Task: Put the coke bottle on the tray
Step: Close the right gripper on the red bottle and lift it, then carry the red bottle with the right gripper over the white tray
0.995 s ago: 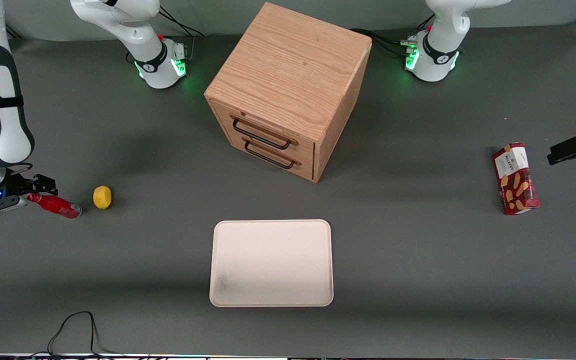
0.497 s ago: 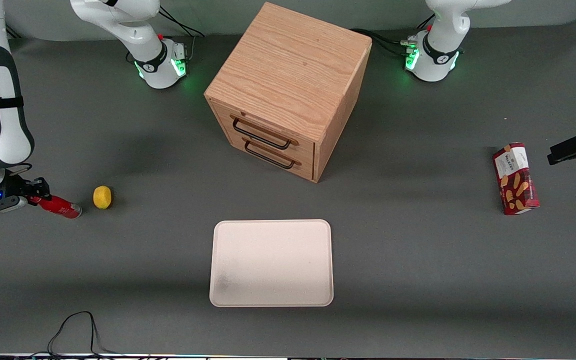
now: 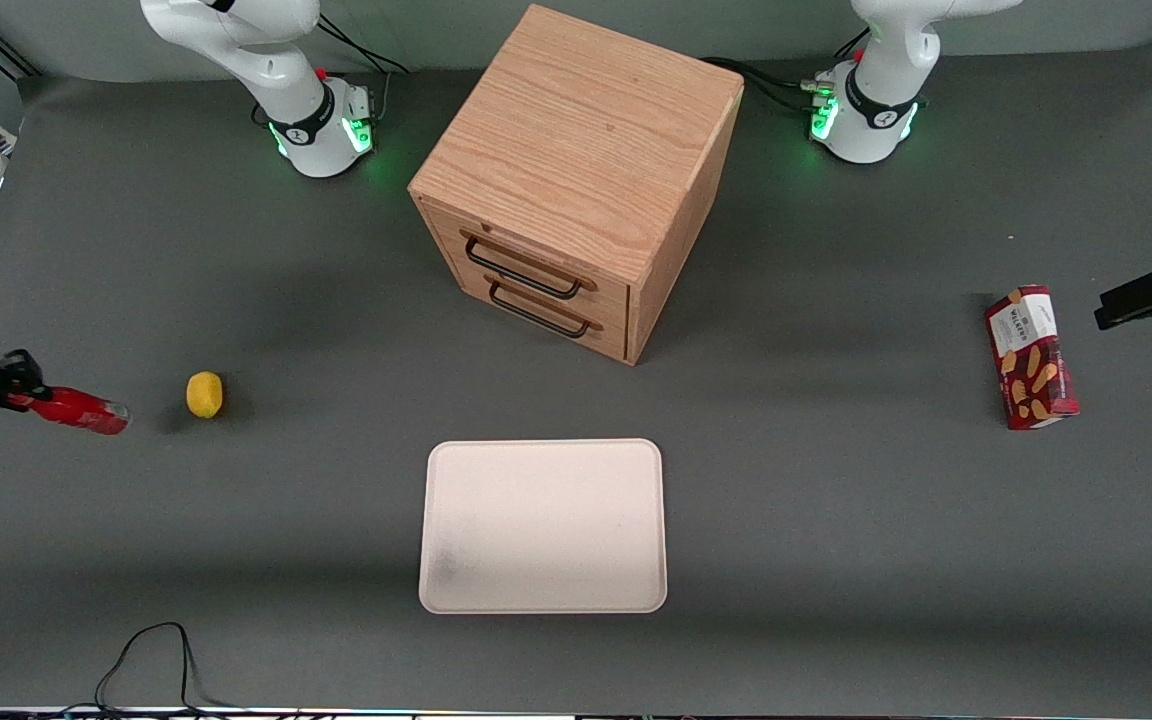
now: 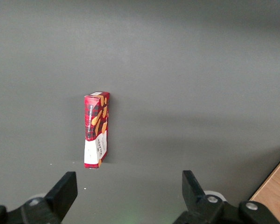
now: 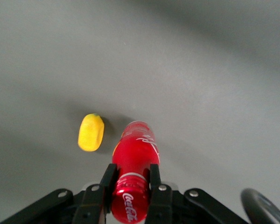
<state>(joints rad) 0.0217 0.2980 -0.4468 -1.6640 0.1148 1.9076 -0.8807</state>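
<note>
While your gripper (image 5: 130,185) clamps the coke bottle (image 5: 134,164) near its cap, lifted at the working arm's end of the table, the lemon (image 3: 204,394) sits beside it, tray (image 3: 543,590) toward four o'clock of the lemon.

Clearly a robotics lab: grey matte worktop (image 3: 836,500) with two white arm bases (image 3: 321,125) glowing green, loose cables (image 3: 151,650), and staged test props, namely a small wooden drawer cabinet (image 3: 576,180), cream tray (image 3: 543,525), lemon (image 3: 204,394) and snack box (image 3: 1031,357).
</note>
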